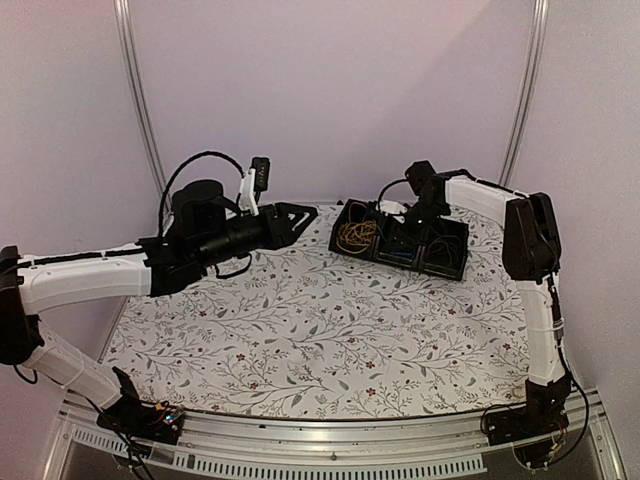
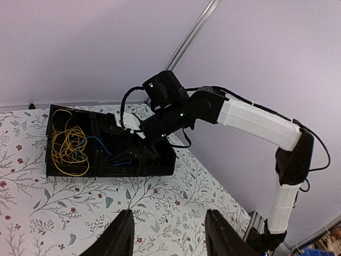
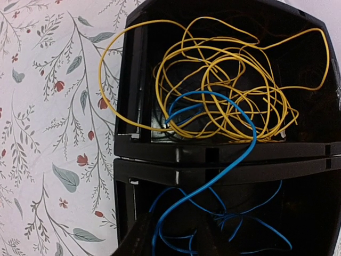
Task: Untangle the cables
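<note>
A black tray [image 1: 336, 246] with compartments stands at the back right of the table. A tangled yellow cable [image 1: 355, 236] fills its left compartment. A blue cable [image 1: 402, 256] lies in the middle one. In the right wrist view one blue strand [image 3: 253, 136] runs over the divider [image 3: 298, 160] into the yellow bundle [image 3: 234, 80]. My right gripper [image 3: 176, 240] is open, low in the blue compartment, with that strand between its fingers. My left gripper [image 2: 169, 213] is open and empty, above the cloth left of the tray [image 2: 133, 169]. I can make out a black cable in the right compartment.
A floral cloth [image 1: 320, 330] covers the table. Grey walls and two metal frame posts [image 1: 140, 100] close the back. The right arm [image 2: 250, 120] reaches over the tray's far side. The table's right edge [image 2: 250, 218] lies close to the tray.
</note>
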